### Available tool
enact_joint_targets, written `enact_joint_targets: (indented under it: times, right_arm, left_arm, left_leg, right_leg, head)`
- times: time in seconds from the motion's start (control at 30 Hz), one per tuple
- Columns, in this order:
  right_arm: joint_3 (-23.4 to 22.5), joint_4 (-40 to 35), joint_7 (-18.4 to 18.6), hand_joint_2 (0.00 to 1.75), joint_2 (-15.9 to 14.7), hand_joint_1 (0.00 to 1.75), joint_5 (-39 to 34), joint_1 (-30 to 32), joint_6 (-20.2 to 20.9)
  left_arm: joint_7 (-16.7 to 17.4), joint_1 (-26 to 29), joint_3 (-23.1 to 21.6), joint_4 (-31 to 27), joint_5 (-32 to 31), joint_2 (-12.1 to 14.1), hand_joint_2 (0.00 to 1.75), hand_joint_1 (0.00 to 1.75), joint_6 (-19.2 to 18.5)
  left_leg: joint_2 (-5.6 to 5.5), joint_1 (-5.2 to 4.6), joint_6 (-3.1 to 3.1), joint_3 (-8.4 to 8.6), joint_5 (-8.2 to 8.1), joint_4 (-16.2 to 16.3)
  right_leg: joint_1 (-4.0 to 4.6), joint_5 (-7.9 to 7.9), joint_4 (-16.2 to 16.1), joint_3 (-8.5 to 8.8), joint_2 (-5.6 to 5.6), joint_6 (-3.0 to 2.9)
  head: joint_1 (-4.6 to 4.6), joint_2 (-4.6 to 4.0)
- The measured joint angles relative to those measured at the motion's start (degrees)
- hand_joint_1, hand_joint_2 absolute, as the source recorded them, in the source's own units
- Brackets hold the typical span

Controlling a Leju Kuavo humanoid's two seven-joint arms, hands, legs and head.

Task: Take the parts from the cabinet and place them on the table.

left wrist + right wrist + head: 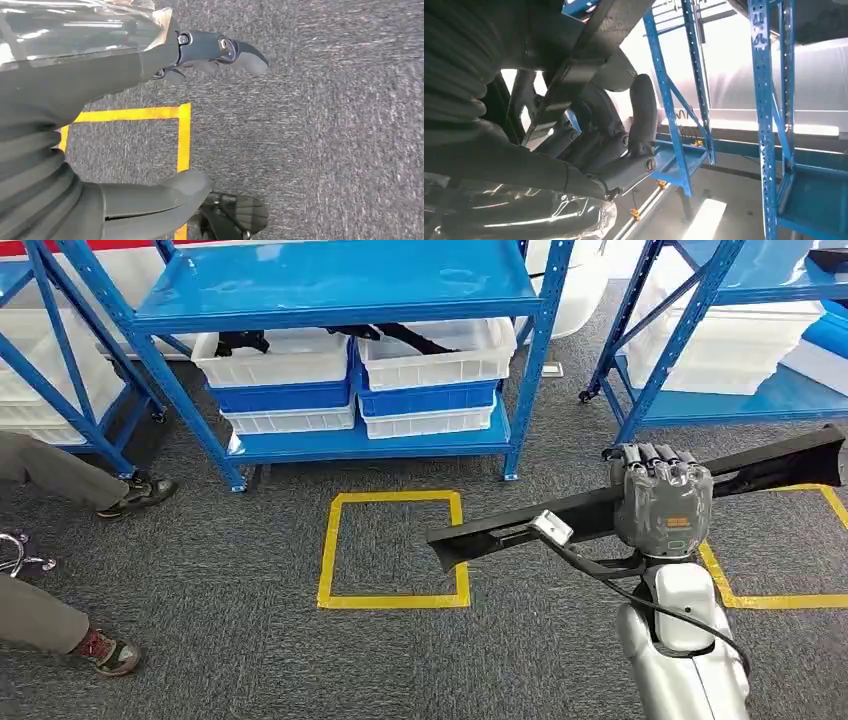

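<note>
In the head view my right hand (662, 502) grips a long, flat black part (500, 535) near its middle. The part lies roughly level above the carpet, one end reaching right (790, 460). From the right wrist view the same black part (574, 75) crosses the palm with the dark fingers (639, 120) curled around it. The blue cabinet (340, 285) stands ahead; its lower shelf carries white bins (272, 358) with more black parts (405, 337) in them. My left hand (60, 100) hangs over the carpet, thumb (160, 195) and fingers (220, 50) apart, holding nothing.
A yellow tape square (395, 548) marks the grey carpet in front of the cabinet, another tape outline (780, 598) lies at the right. A person's legs and shoes (130, 492) stand at the left edge. A second blue rack (700, 330) stands at the right.
</note>
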Motion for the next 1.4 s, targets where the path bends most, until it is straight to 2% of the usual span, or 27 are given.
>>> enact_joint_targets:
  times: [0.03,0.1,0.13,0.17,0.27,0.33,0.43,0.5,0.57,0.6,0.63,0.67,0.7,0.8,0.83,0.9,0.93,1.0,1.03,1.1,1.13,1.17,1.2,1.27,1.33,1.37,1.4]
  right_arm:
    - [0.0,-0.1,-0.1,1.75,0.0,1.62,-0.1,0.2,-0.1]
    - [0.0,-0.5,-0.1,1.75,0.0,1.62,-0.1,0.7,-0.1]
    - [0.0,-0.8,-0.1,1.75,0.1,1.62,-0.1,0.8,-0.2]
    - [0.0,-1.1,-0.2,1.75,0.1,1.62,-0.2,0.9,-0.5]
    - [0.0,-1.6,-0.7,1.75,0.5,1.62,-0.4,2.0,-1.1]
    - [0.0,-2.0,-1.3,1.75,0.8,1.62,-0.5,2.4,-1.2]
    - [-0.1,-2.1,-1.6,1.75,1.0,1.62,-0.6,2.5,-1.6]
    - [-0.1,-2.0,-2.0,1.75,1.1,1.62,-0.6,3.0,-1.6]
    - [-0.1,-2.1,-2.2,1.75,1.1,1.62,-0.6,3.1,-1.5]
    - [-0.1,-2.1,-2.2,1.75,1.2,1.62,-0.6,3.1,-1.5]
    - [-0.1,-2.1,-2.2,1.75,1.2,1.62,-0.6,3.0,-1.6]
    - [-0.1,-2.1,-2.2,1.75,1.4,1.62,-0.6,3.0,-1.5]
    - [-0.1,-2.3,-2.3,1.75,1.5,1.62,-0.6,3.0,-1.5]
    - [-0.2,-2.3,-2.4,1.75,1.5,1.62,-0.6,3.0,-1.5]
    - [-0.2,-2.4,-2.4,1.75,1.6,1.62,-0.6,3.0,-1.5]
    - [-0.2,-2.5,-2.4,1.75,1.8,1.62,-0.6,2.9,-1.5]
    - [-0.2,-2.5,-2.4,1.75,2.0,1.62,-0.6,2.9,-1.5]
    - [-0.2,-2.5,-2.4,1.75,2.2,1.62,-0.6,3.1,-1.5]
    - [-0.2,-2.5,-2.4,1.75,2.2,1.62,-0.6,3.1,-1.4]
    - [-0.2,-2.5,-2.4,1.75,2.4,1.62,-0.6,3.0,-1.3]
    - [-0.2,-2.5,-2.5,1.75,2.4,1.62,-0.6,3.0,-1.2]
    - [-0.2,-2.5,-2.6,1.75,2.6,1.62,-0.6,2.9,-1.0]
    - [-0.2,-2.5,-2.6,1.75,2.6,1.62,-0.6,2.6,-1.0]
    - [-0.2,-2.5,-2.7,1.75,2.8,1.62,-0.6,2.5,-0.9]
    - [-0.2,-2.5,-2.8,1.75,2.8,1.62,-0.6,2.6,-1.0]
    - [-0.2,-2.6,-2.8,1.75,2.9,1.62,-0.6,2.6,-1.0]
    - [-0.2,-2.6,-2.9,1.75,2.9,1.62,-0.6,2.3,-0.9]
  left_arm:
    - [0.0,0.1,0.1,0.0,0.0,0.0,1.75,0.0,0.0]
    - [-0.1,0.0,0.2,0.0,0.0,0.1,1.75,0.0,-0.1]
    - [-0.2,0.0,0.2,0.0,0.0,0.1,1.75,0.0,-0.1]
    - [-0.2,-0.1,0.2,0.0,0.1,0.2,1.75,0.0,-0.3]
    - [-0.5,0.3,0.3,0.0,0.4,0.2,1.75,0.0,-0.2]
    - [-0.8,0.2,0.4,0.0,0.4,0.1,1.75,0.0,-0.1]
    - [-1.1,0.2,0.7,0.0,0.5,0.1,1.75,0.0,0.0]
    - [-1.2,0.3,1.0,0.0,0.5,0.1,1.75,0.0,0.0]
    - [-1.2,0.4,1.2,0.0,0.5,0.0,1.75,0.0,0.0]
    - [-1.2,0.3,1.2,0.0,0.5,-0.1,1.75,0.0,-0.1]
    - [-1.3,0.3,1.2,0.0,0.5,-0.1,1.75,0.0,-0.1]
    - [-1.3,0.3,1.3,0.0,0.5,0.0,1.75,0.0,-0.1]
    - [-1.4,0.3,1.4,0.0,0.5,-0.1,1.75,0.0,-0.1]
    - [-1.4,0.4,1.6,0.0,0.5,-0.1,1.75,0.0,-0.1]
    - [-1.4,0.3,1.6,0.0,0.5,-0.1,1.75,0.0,-0.1]
    - [-1.5,0.4,1.6,0.0,0.5,-0.1,1.75,0.0,-0.1]
    - [-1.5,0.5,1.7,0.0,0.5,-0.1,1.75,0.0,-0.1]
    - [-1.5,0.7,1.8,0.0,0.5,-0.1,1.75,0.0,-0.1]
    - [-1.5,0.8,1.8,0.0,0.6,-0.1,1.75,0.0,-0.1]
    - [-1.5,0.8,1.9,0.0,0.6,-0.1,1.75,0.0,-0.1]
    - [-1.5,0.8,1.9,0.0,0.6,-0.1,1.75,0.0,0.0]
    - [-1.5,0.8,1.9,0.0,0.6,0.1,1.75,0.0,0.0]
    - [-1.5,0.9,2.0,0.0,0.6,0.1,1.75,0.0,0.0]
    - [-1.5,0.9,2.0,0.0,0.6,0.1,1.75,0.0,0.0]
    - [-1.7,0.8,2.1,0.0,0.6,-0.1,1.75,0.0,0.0]
    - [-1.8,0.8,2.1,0.0,0.5,0.0,1.75,0.0,0.0]
    - [-1.8,0.8,2.1,0.0,0.5,0.1,1.75,0.0,0.0]
  left_leg:
    - [0.0,0.0,0.2,1.2,1.55,-2.0]
    - [-0.08,-0.04,0.88,6.82,6.41,-11.9]
    - [-0.62,-0.06,1.34,9.2,7.65,-16.3]
    - [-2.16,-0.12,1.52,9.96,6.92,-17.5]
    - [-1.12,-0.74,1.88,9.48,7.06,-17.7]
    - [0.13,-0.33,2.73,10.27,8.23,-19.6]
    - [1.34,-0.4,3.26,10.07,8.45,-19.9]
    - [2.31,-0.56,3.26,9.85,8.46,-19.8]
    - [3.26,-0.56,3.17,9.84,8.4,-19.6]
    - [3.75,-0.51,2.98,9.85,8.27,-19.4]
    - [4.13,-0.51,2.64,9.83,8.04,-19.0]
    - [4.48,-1.05,2.25,9.71,7.8,-18.8]
    - [4.99,-0.98,2.06,9.69,7.68,-18.4]
    - [6.2,-0.95,1.58,9.67,7.77,-18.4]
    - [4.38,-0.53,0.91,9.35,6.93,-17.8]
    - [0.87,-0.33,0.38,7.17,2.7,-12.4]
    - [0.34,-0.28,0.2,4.76,-0.09,-7.0]
    - [0.18,-0.18,0.07,1.8,-2.01,-0.6]
    - [0.17,-0.15,0.17,1.99,-1.04,-0.9]
    - [-0.37,-0.01,0.52,5.91,3.85,-8.5]
    - [-1.65,0.1,0.77,8.52,6.22,-13.6]
    - [-5.7,0.42,1.09,10.14,6.61,-17.0]
    - [-6.53,0.51,1.17,10.47,6.47,-18.0]
    - [-4.93,-0.08,1.28,10.19,6.3,-17.8]
    - [-2.91,0.46,2.5,10.53,7.25,-19.2]
    - [-2.27,0.11,2.7,10.74,7.54,-19.6]
    - [-1.33,0.09,3.11,10.68,7.69,-19.7]
  right_leg:
    - [0.04,0.02,0.0,0.0,0.01,0.02]
    - [0.09,0.03,0.0,0.22,0.12,0.06]
    - [0.06,0.04,0.0,0.24,0.24,0.09]
    - [0.59,0.21,0.1,-0.26,0.52,0.45]
    - [0.02,0.84,-0.4,-0.56,1.05,1.44]
    - [0.41,0.31,0.3,-1.21,0.84,1.89]
    - [0.47,-5.08,11.9,-6.93,0.59,1.07]
    - [0.44,-6.33,17.2,-9.29,0.55,1.64]
    - [0.4,-3.76,11.4,-5.88,0.08,2.75]
    - [0.31,-1.61,5.5,-2.66,-0.93,3.31]
    - [0.24,-0.11,0.0,0.33,-3.24,3.55]
    - [0.96,-0.43,-0.4,0.62,-3.9,2.76]
    - [0.87,-0.04,-0.8,0.39,-2.88,2.04]
    - [0.63,0.27,-0.6,0.03,-1.34,1.06]
    - [0.02,0.49,-0.7,0.03,-0.81,0.73]
    - [-0.06,0.86,-0.7,-0.22,0.02,0.09]
    - [-0.03,0.91,-0.7,-0.43,0.68,0.02]
    - [0.06,1.02,-0.6,-0.63,1.89,-0.11]
    - [0.04,1.06,-0.6,-0.64,2.56,-0.11]
    - [-0.04,1.16,-0.4,-0.54,4.05,-0.12]
    - [-0.08,1.21,-0.4,-0.45,4.77,-0.04]
    - [-0.22,1.32,-0.5,-0.62,5.25,0.15]
    - [0.45,1.44,-0.2,-1.16,5.94,0.66]
    - [-0.26,2.03,-0.6,-1.9,7.43,1.6]
    - [0.36,2.41,-0.7,-2.65,8.58,2.55]
    - [0.3,1.6,0.6,-3.38,4.83,2.33]
    - [0.63,-0.29,3.8,-4.86,2.29,1.86]
  head:
    - [-0.02,0.0]
    - [-0.02,0.0]
    - [-0.02,0.0]
    - [0.04,0.0]
    - [-0.39,0.0]
    - [-0.26,0.0]
    - [-0.13,0.0]
    - [-0.11,0.0]
    - [-0.07,0.0]
    - [0.02,0.0]
    - [0.29,0.0]
    - [0.46,0.0]
    - [0.48,0.0]
    - [0.42,0.0]
    - [0.39,0.0]
    - [0.28,0.0]
    - [0.33,0.0]
    - [0.26,0.0]
    - [0.31,0.0]
    - [0.22,0.0]
    - [0.2,0.0]
    - [0.22,0.0]
    - [0.35,0.0]
    - [0.02,0.0]
    - [0.02,0.0]
    - [0.04,0.0]
    - [0.62,0.0]
